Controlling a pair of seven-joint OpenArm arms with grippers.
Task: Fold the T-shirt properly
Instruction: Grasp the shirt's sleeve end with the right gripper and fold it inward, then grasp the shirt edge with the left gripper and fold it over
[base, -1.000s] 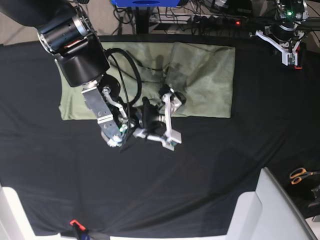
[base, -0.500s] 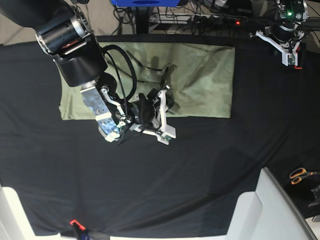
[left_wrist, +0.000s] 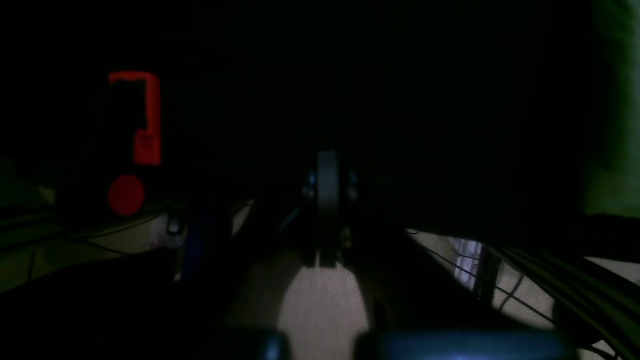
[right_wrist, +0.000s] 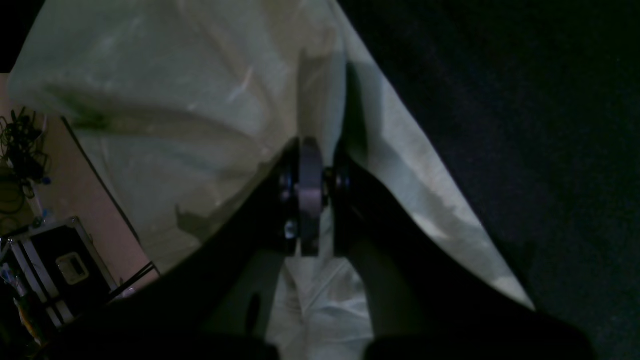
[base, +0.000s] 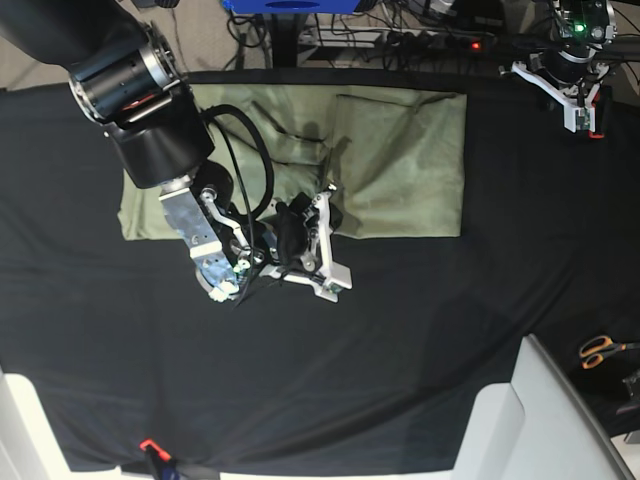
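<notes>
Lying flat across the far half of the black table cloth (base: 400, 330), the T-shirt (base: 400, 160) is partly folded. Right gripper (base: 322, 215) is sitting clenched on the T-shirt's near hem, pinching fabric. Left gripper (base: 585, 110) is hanging clenched, holding nothing, at the table's far corner, well apart from the T-shirt.

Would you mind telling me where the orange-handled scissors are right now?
In the base view the scissors lie at the far right edge, beside the black table cloth and just right of the white panel.
</notes>
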